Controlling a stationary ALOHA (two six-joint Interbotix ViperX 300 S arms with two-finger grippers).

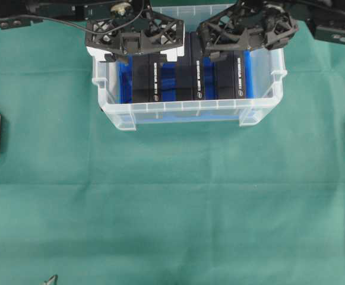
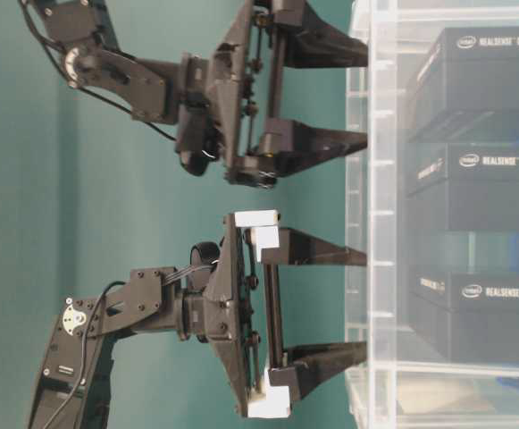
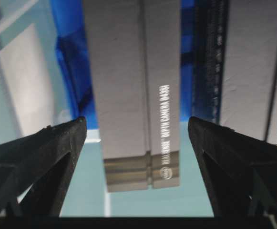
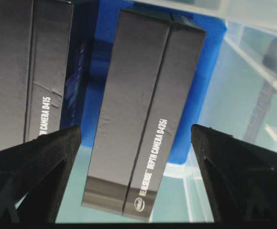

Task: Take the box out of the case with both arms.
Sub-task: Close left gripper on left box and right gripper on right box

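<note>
The case (image 1: 190,110) sits at the far middle of the green cloth (image 1: 172,202), w/ three black boxes upright side by side inside. I've got the left gripper (image 1: 138,52) over the left box (image 1: 143,80) and the right gripper (image 1: 234,52) over the right box (image 1: 230,78), both spread wide, nothing held. Each box's long axis runs fwd between the fingertips, so a straight drop should straddle it.

- The left pincer (image 1: 135,34), the one bearing white parts, hangs at the far side, just left of the middle, its black fingers (image 3: 57,148) spread wide with nothing between them touched.
- The right pincer (image 1: 246,29), all black, hangs at the far right, its fingers (image 4: 47,152) equally wide apart and clasping nothing.
- The two pincers sit side by side, near each other yet apart.
</note>
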